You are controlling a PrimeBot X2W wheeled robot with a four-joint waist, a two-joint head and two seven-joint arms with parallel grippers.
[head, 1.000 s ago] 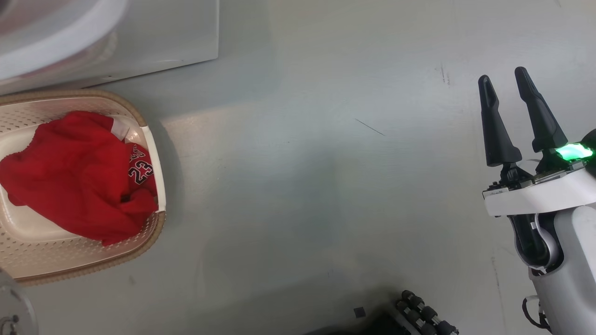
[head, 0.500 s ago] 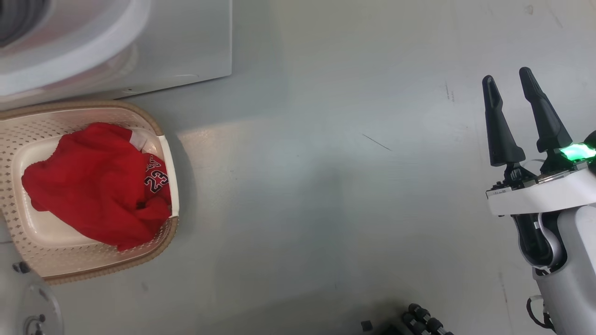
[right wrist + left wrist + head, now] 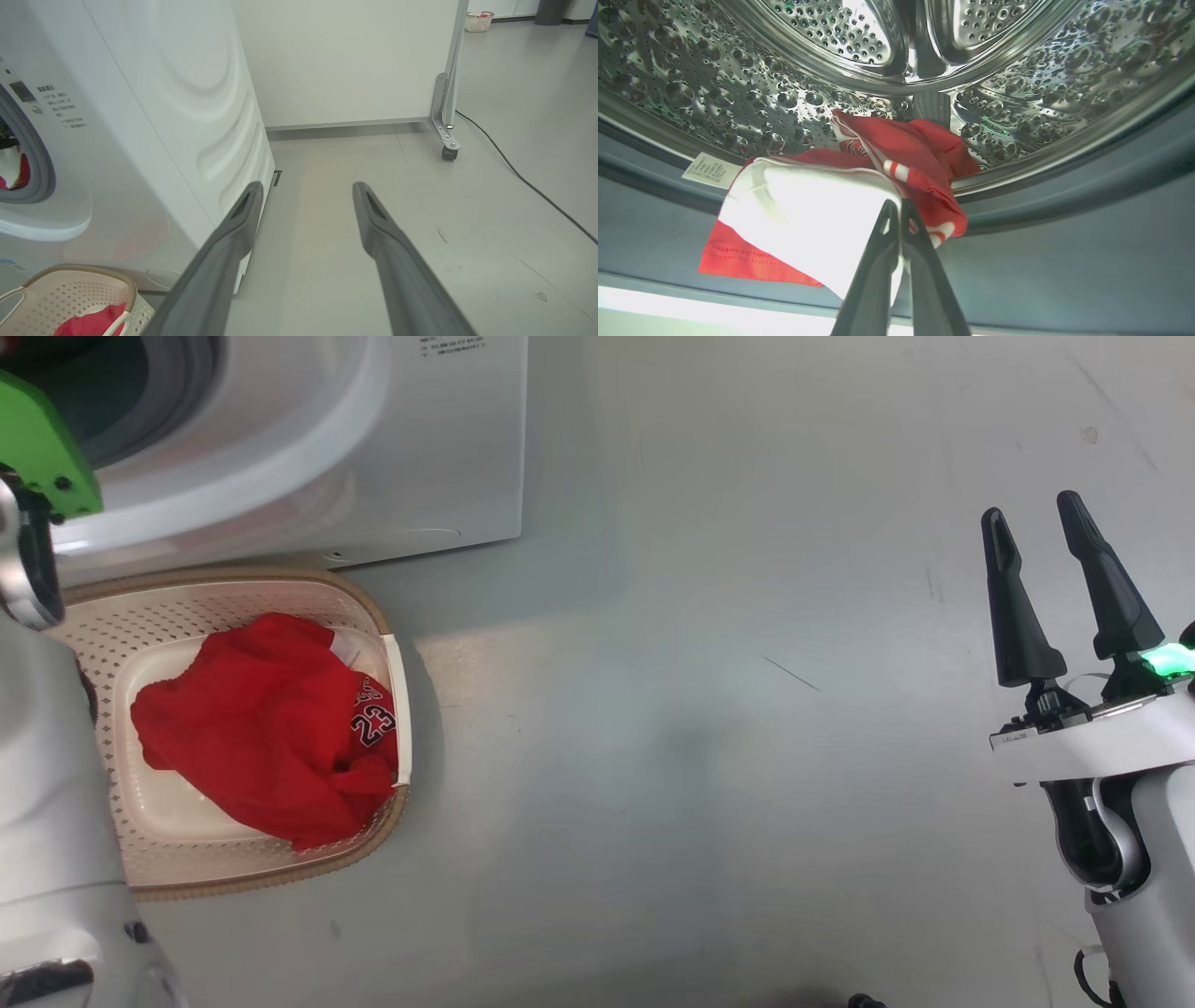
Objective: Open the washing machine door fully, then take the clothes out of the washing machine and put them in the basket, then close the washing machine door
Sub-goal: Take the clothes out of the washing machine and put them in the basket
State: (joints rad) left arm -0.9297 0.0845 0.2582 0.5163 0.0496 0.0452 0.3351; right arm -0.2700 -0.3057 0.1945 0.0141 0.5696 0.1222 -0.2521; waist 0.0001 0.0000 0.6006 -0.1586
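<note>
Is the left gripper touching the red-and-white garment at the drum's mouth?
Touching. The left wrist view shows the left gripper closed on the white panel of the red-and-white garment, with cloth pinched between its shut jaws.

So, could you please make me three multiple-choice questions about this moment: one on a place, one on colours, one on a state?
1. Where does the red number 23 jersey lie?
A. on a shelf
B. in the basket
C. over a chair

2. Which colours has the garment at the mouth of the drum?
A. blue and yellow
B. all black
C. red and white

3. How are the left arm's fingers?
A. shut on that garment
B. wide open and empty
C. shut on nothing

Answers:
1 B, since the head view shows the jersey inside the perforated basket.
2 C, since it has a white panel with red edges and stripes.
3 A, since the left wrist view shows them pressed together with white cloth between them.
</note>
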